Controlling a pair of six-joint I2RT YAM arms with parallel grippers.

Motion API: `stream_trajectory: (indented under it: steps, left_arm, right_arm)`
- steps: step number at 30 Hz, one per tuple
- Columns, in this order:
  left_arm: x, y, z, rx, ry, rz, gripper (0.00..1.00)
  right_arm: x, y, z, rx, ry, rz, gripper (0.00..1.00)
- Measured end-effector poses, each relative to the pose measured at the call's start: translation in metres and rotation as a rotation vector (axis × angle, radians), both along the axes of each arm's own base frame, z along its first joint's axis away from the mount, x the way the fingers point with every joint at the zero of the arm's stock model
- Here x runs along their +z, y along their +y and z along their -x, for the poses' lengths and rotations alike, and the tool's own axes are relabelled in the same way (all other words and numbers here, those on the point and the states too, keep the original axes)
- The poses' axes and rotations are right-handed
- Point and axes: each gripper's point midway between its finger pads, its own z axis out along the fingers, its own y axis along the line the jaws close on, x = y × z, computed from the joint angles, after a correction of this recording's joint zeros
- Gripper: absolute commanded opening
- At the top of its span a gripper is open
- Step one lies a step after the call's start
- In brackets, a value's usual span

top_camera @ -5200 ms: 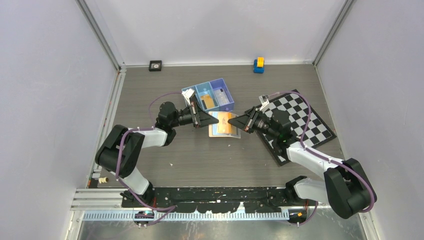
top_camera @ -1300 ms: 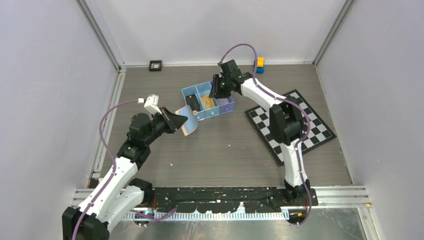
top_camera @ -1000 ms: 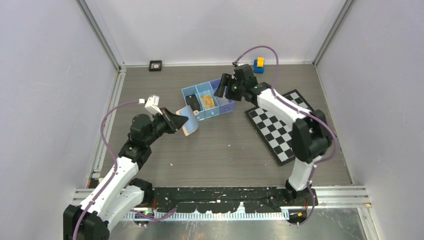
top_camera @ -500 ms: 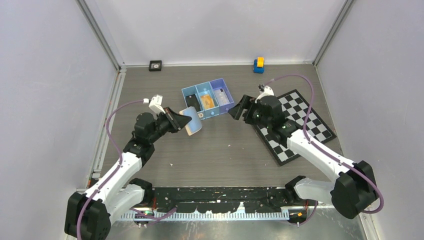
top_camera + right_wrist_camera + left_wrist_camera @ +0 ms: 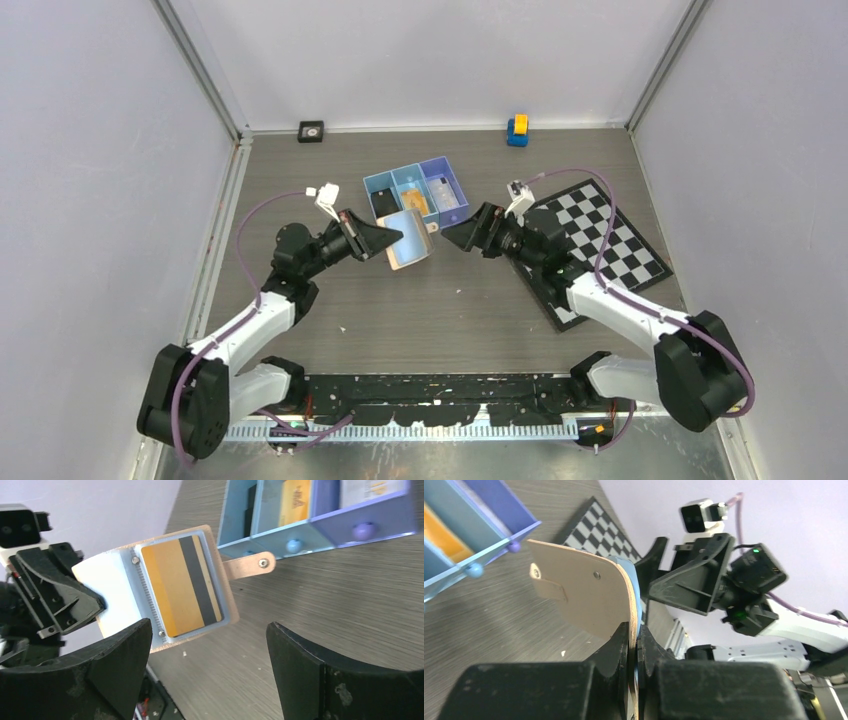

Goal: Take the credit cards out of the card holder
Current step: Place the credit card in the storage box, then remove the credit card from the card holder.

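The tan card holder (image 5: 410, 250) hangs open above the table, my left gripper (image 5: 386, 240) shut on its edge. In the left wrist view both black fingers clamp the holder (image 5: 584, 595) edge-on. Its blue inner side faces the right wrist view, with an orange credit card (image 5: 180, 585) with a dark stripe in its sleeve and the snap tab (image 5: 250, 565) sticking out. My right gripper (image 5: 453, 237) is just right of the holder, pointed at it, open and empty (image 5: 207, 675). A black card (image 5: 250, 505), an orange card (image 5: 295, 497) and a pale card (image 5: 370, 487) lie in the tray.
The blue three-compartment tray (image 5: 372, 186) sits just behind the holder. A checkered mat (image 5: 600, 240) lies under the right arm. A yellow-and-blue toy (image 5: 517, 130) and a small black square (image 5: 311, 131) stand by the back wall.
My right gripper has come back from the tray to face the holder and has opened wide. The left gripper has carried the holder right, toward the middle.
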Motion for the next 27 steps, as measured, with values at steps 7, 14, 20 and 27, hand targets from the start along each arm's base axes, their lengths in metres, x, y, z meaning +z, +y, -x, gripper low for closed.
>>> stream_trajectory:
  steps: [7,14,20,27]
  left_arm:
    - [0.024,-0.008,0.010,-0.087,-0.070,0.087,0.00]
    - [0.040,-0.010,0.019,-0.126,-0.117,0.133,0.00]
    - [0.045,-0.009,0.024,-0.131,-0.131,0.157,0.00]
    - [0.054,-0.008,0.026,-0.134,-0.154,0.206,0.00]
  right_arm:
    - [-0.004,0.017,0.003,0.070,0.057,-0.138,0.89]
    - [0.005,-0.001,-0.011,0.019,0.071,-0.299,0.89]
    - [-0.008,0.001,-0.022,0.034,0.181,-0.496,0.90]
    - [0.018,0.009,-0.014,0.113,0.176,-0.636,0.89]
